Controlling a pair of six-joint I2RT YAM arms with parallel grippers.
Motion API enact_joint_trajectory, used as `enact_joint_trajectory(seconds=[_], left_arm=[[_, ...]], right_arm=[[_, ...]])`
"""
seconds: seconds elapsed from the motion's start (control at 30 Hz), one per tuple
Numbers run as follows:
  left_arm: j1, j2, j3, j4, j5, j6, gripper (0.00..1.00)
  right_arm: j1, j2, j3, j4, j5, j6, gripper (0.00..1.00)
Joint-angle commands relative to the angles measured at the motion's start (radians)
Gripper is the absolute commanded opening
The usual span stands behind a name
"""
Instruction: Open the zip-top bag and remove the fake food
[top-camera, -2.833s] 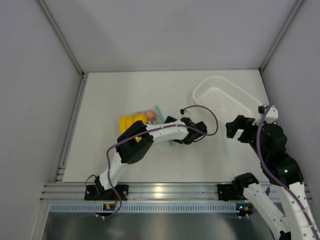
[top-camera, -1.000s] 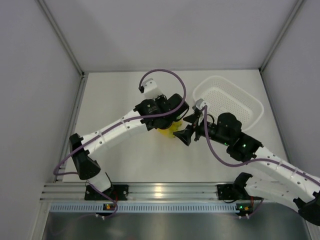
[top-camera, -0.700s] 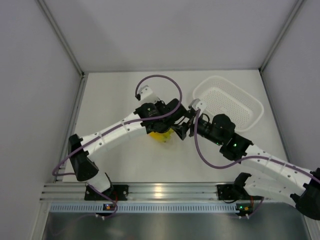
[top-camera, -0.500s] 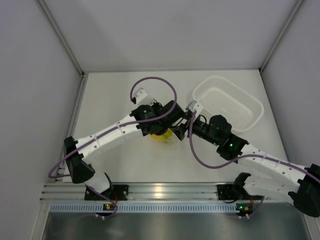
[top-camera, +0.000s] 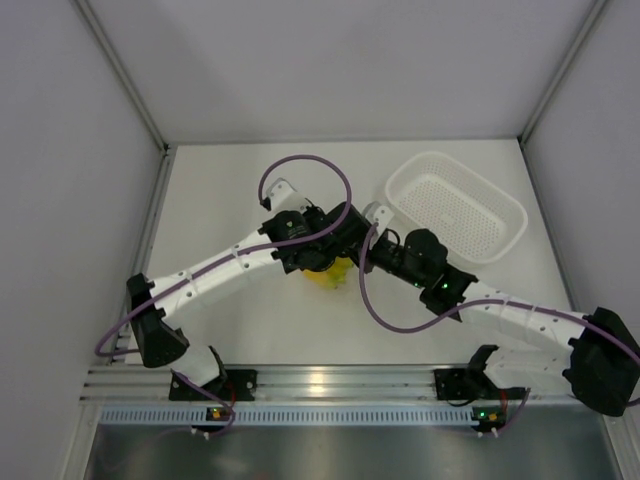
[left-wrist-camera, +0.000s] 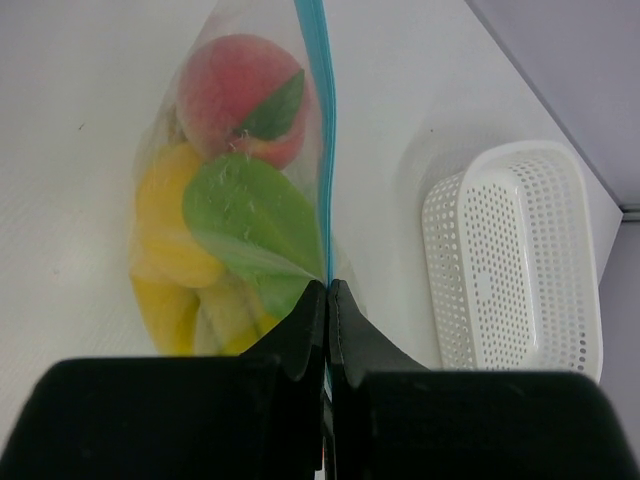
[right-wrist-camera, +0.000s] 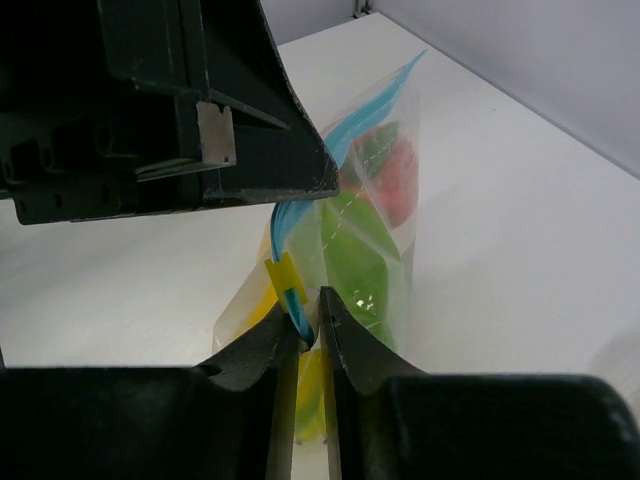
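**Left wrist cam: both hands pinched on the bag's zip edge, fruit all inside**

Left wrist view gives the best look. The left hand (left-wrist-camera: 327, 297) has its fingers squeezed together on the blue zip strip (left-wrist-camera: 325, 140) of the zip-top bag (left-wrist-camera: 235, 210), with no gap showing. The strip runs straight away from the fingertips. The fake food (left-wrist-camera: 215, 235) is all in the pouch: a pink peach (left-wrist-camera: 235, 95) with a leaf farthest from the fingers, a big green leaf piece (left-wrist-camera: 250, 225) in the middle, and yellow fruit (left-wrist-camera: 170, 230) on the side away from the basket (left-wrist-camera: 510, 260). The basket sits on the counter (left-wrist-camera: 80, 90) near the bag but not touching it, and it has nothing in it.

The right wrist cam shows something that view doesn't. The right hand (right-wrist-camera: 309, 325) is nearly closed on the same strip, right under a little yellow tab (right-wrist-camera: 287, 281), and the left hand's black body is just above it. The strip curls over between the two hands.

From the top camera the arms cover nearly all of the bag. Only a bit of yellow peeks out below where the hands meet, just off the basket's left end. I can't tell whether the bag's bottom touches the counter.
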Motion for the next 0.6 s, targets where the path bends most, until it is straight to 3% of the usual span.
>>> enact_joint_trajectory(seconds=[0.0,0.07,0.17,0.23,0.27,0.37,0.4,0.5,0.57], left_arm=[[-0.009,-0.048,0.020,0.007,-0.019,-0.011,0.00],[-0.011,-0.052,0.019,0.005,-0.018,-0.005,0.00],[-0.011,-0.059,0.017,0.007,-0.023,0.021,0.03],[-0.012,-0.066,0.011,0.008,-0.024,0.034,0.16],[-0.011,-0.075,0.003,0.007,-0.026,0.037,0.35],[-0.011,-0.077,0.015,0.008,-0.035,0.092,0.66],[-0.011,-0.077,0.022,0.011,-0.047,0.115,0.80],[-0.009,-0.082,0.057,0.040,-0.091,0.263,0.87],[-0.005,-0.108,0.046,0.169,-0.092,0.474,0.89]], right_arm=[[0.012,0.012,0.036,0.089,-0.021,-0.007,0.11],[0.014,0.012,0.038,0.091,-0.023,-0.010,0.00],[0.012,-0.011,0.035,0.089,-0.023,-0.011,0.00],[0.014,-0.033,0.036,0.085,-0.032,-0.017,0.00],[0.014,-0.042,0.036,0.080,-0.033,-0.022,0.00],[0.012,-0.050,0.056,0.028,-0.041,-0.056,0.00],[0.011,-0.053,0.064,0.007,-0.041,-0.066,0.00],[0.008,-0.070,0.096,-0.091,-0.061,-0.108,0.00],[-0.001,-0.079,0.127,-0.174,-0.075,-0.132,0.00]])
